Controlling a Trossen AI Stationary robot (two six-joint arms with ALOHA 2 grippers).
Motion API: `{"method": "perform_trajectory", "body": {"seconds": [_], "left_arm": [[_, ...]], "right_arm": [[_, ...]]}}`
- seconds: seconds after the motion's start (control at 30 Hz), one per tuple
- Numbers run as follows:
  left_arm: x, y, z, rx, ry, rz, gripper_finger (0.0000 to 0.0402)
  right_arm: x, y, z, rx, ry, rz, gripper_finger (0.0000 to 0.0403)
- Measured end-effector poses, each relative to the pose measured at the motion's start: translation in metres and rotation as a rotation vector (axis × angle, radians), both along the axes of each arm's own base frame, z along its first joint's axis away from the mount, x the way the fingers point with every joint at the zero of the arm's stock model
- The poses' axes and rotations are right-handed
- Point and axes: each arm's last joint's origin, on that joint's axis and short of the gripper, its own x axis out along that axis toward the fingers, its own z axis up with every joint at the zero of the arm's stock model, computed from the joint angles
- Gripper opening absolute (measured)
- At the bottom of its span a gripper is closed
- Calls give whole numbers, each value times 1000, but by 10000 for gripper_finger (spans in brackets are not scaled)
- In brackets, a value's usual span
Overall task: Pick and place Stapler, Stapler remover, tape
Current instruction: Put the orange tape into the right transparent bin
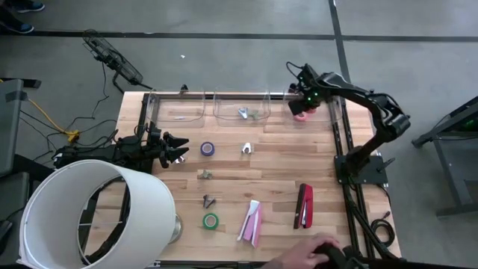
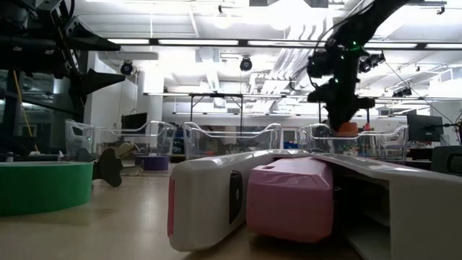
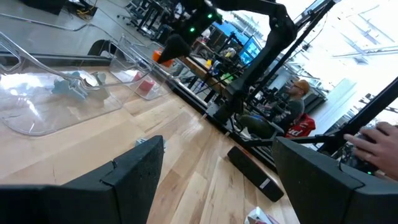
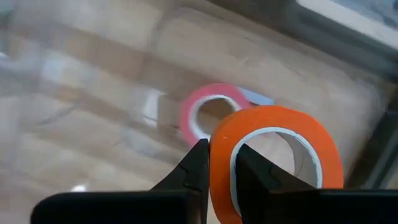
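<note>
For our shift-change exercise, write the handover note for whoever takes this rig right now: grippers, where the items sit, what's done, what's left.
Right gripper: shut on the red-orange tape roll, above the right clear plastic bin.
Left gripper: open, empty, near the purple tape roll.
Done: pink tape roll lies in that bin.
Left: release the red-orange roll; purple roll, green tape roll, red-and-black stapler and pink-and-white stapler remain on the wooden table.

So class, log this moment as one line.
right gripper: shut on orange tape, over far-right bin | pink tape: in bin | left gripper: open, waiting
</note>
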Motion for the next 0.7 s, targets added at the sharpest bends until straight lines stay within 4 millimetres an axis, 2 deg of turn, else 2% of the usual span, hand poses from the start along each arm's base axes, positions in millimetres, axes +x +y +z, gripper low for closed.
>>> {"method": "perform_trajectory", "body": {"seconds": [0.27, 0.7], "left_arm": [[0, 0, 0, 0, 0, 0, 296], [0, 0, 0, 0, 0, 0, 296]], "right_arm": [[-24, -6, -24, -10, 51, -171, 48], [-31, -3, -49, -43, 34, -264, 50]]}}
